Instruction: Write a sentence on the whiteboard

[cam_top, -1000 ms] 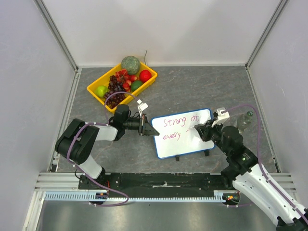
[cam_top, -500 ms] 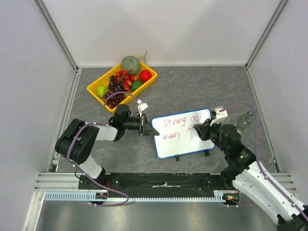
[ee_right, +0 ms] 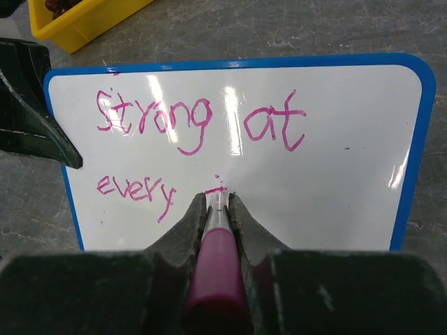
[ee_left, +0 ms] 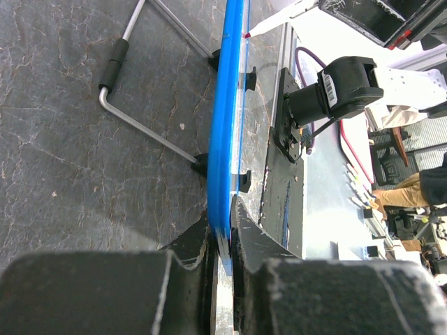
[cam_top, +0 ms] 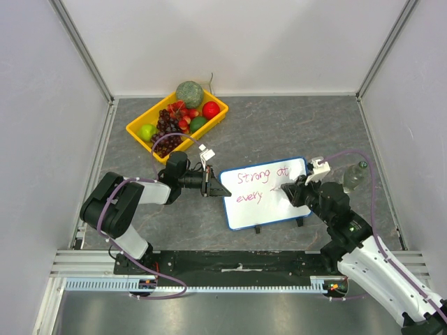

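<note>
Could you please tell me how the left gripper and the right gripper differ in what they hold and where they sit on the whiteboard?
The left gripper clamps the blue rim of the whiteboard at its left edge; the right gripper holds a pink marker. The left gripper sits off the writing surface, while the right gripper points the marker at the surface just right of "every" in the sentence. Both are black and shut.
</note>
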You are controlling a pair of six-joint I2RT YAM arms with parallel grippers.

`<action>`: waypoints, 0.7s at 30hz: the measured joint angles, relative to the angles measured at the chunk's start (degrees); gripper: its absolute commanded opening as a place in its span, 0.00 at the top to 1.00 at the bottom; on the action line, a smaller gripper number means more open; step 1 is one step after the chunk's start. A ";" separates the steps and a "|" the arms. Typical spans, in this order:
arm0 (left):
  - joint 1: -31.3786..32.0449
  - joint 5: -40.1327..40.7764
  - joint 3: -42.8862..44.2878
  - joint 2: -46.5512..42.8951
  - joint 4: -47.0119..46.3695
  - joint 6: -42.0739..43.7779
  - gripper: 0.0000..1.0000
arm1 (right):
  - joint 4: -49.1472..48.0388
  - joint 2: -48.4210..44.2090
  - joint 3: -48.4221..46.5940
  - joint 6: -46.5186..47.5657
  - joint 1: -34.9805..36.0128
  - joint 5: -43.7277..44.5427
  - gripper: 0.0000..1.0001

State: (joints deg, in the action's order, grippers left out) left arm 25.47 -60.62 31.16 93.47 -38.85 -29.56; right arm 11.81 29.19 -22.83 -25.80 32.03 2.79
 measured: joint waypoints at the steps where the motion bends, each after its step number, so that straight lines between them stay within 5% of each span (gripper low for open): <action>1: 0.00 0.00 0.00 0.00 0.00 0.00 0.98 | 0.09 0.00 0.04 -0.11 0.00 -0.02 1.00; 21: 0.00 0.00 0.00 0.00 0.00 0.00 0.98 | -1.49 0.59 -0.39 -1.27 0.00 -0.42 1.00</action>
State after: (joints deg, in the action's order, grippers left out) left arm 25.47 -60.62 31.16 93.47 -38.85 -29.56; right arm 10.33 29.78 -23.22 -27.07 32.03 2.37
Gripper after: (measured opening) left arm 0.130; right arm 0.173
